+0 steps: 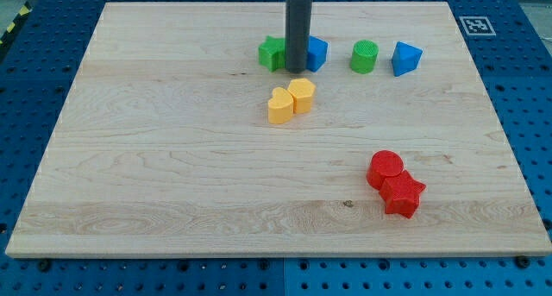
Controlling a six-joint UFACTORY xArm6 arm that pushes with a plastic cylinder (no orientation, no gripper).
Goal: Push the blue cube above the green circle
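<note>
A: Where is my tip (296, 70) just now?

B: The straight dark rod comes down from the view's top edge, and its lower end sits between two small plastic blocks near the top of the pale wooden table (172, 158). On the view's left of it is the green star-like block (272, 52); on the view's right is the blue cube (317, 53). The rod covers part of each, so whether the tip touches either one cannot be told

A: And the claw, wide or narrow?

B: There is no claw on this arm, only the rod, so no opening to report

A: Where does the blue cube lie against the green circle?

B: The green round cylinder block (364, 57) stands to the view's right of the cube, in the same row and apart from it. Further right, near the cylinder, is a blue block (405, 58) of pointed, angular shape; its exact form is hard to make out

A: What else is on the table?

B: Below the tip, toward the middle, two yellow blocks touch: a yellow heart-like block (279, 106) and a yellow hexagon-like block (302, 95) just up and right of it. Well apart, at the lower right, a red cylinder block (385, 168) touches a red star-like block (403, 195). Around the table lies a blue perforated base (526, 89), and a black-and-white marker (473, 24) sits at the table's top right corner
</note>
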